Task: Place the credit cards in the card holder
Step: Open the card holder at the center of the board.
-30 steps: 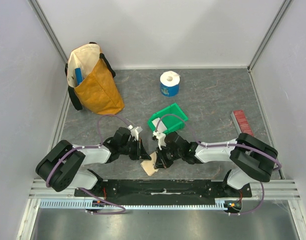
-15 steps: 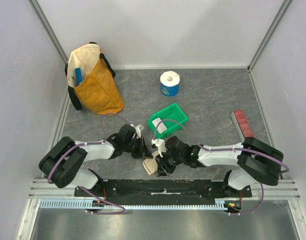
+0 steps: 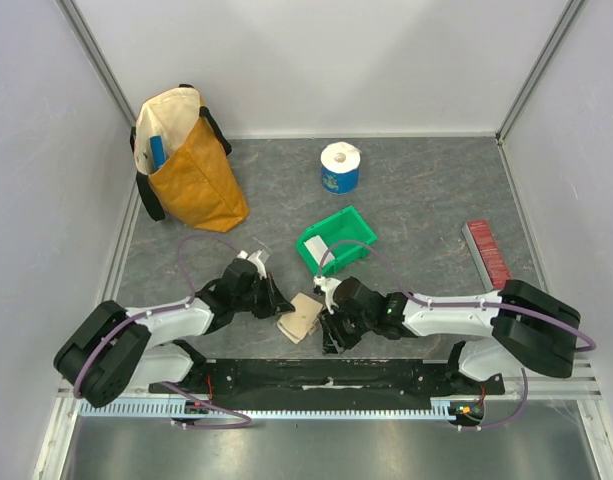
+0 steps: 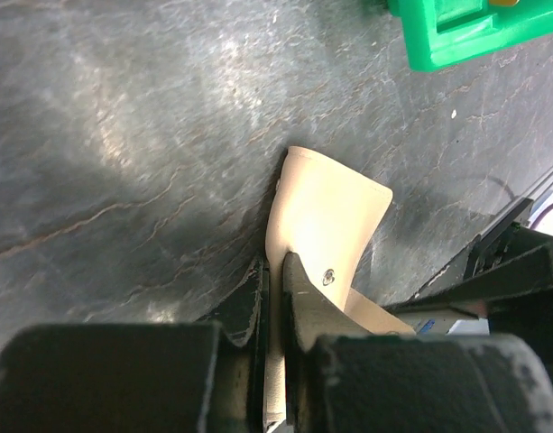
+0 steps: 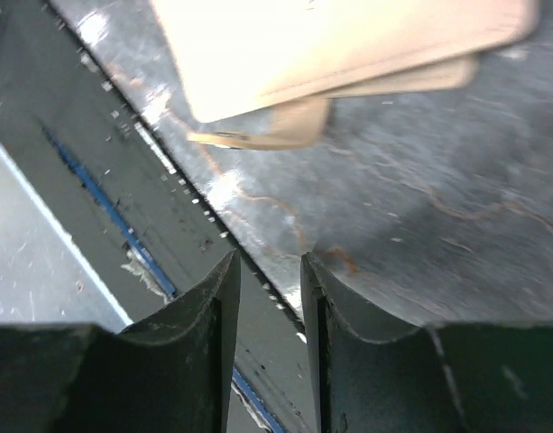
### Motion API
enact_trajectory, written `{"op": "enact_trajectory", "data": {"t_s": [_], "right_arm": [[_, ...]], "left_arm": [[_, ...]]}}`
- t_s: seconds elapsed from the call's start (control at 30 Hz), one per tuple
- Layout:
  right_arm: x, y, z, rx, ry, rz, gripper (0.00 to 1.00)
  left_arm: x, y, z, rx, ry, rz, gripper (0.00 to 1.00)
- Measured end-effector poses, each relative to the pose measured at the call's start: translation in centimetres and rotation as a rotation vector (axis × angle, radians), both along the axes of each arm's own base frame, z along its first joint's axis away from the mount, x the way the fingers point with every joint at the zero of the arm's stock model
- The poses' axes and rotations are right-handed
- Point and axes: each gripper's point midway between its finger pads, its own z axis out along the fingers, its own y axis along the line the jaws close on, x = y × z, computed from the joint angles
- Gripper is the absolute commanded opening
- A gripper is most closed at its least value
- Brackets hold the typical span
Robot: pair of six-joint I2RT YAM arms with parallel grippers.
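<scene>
The tan card holder [image 3: 301, 318] lies near the table's front edge between the two arms. My left gripper [image 3: 277, 305] is shut on its left flap, and the left wrist view shows the flap [image 4: 335, 212] pinched between the jaws of the left gripper [image 4: 276, 275]. My right gripper [image 3: 332, 336] is just right of the holder, slightly open and empty. In the right wrist view, the right gripper [image 5: 267, 266] hangs over the table's front edge below the holder [image 5: 339, 45]. No credit card shows clearly.
A green plastic bin [image 3: 338, 238] stands just behind the grippers, also in the left wrist view [image 4: 465, 36]. A red ridged strip [image 3: 486, 252] lies at the right. A blue and white roll [image 3: 339, 167] and a yellow bag [image 3: 186, 160] stand at the back.
The left arm has drawn back to the left with the holder's flap. The holder now lies flatter and a little farther from the edge. The right gripper has moved toward the front edge, off the holder.
</scene>
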Motion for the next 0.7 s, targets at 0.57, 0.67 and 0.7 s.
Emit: {"op": "enact_trajectory", "data": {"t_s": [0.57, 0.67, 0.7], "right_arm": [[8.5, 8.8, 8.7, 0.167, -0.127, -0.378, 0.17], [7.6, 8.4, 6.4, 0.097, -0.102, -0.367, 0.17], [7.1, 8.1, 5.8, 0.076, -0.094, -0.36, 0.17]], "left_arm": [[-2.7, 1.5, 0.7, -0.027, 0.078, 0.254, 0.02], [-2.7, 1.8, 0.8, -0.028, 0.09, 0.302, 0.02], [-2.6, 1.9, 0.7, -0.03, 0.094, 0.314, 0.02]]}}
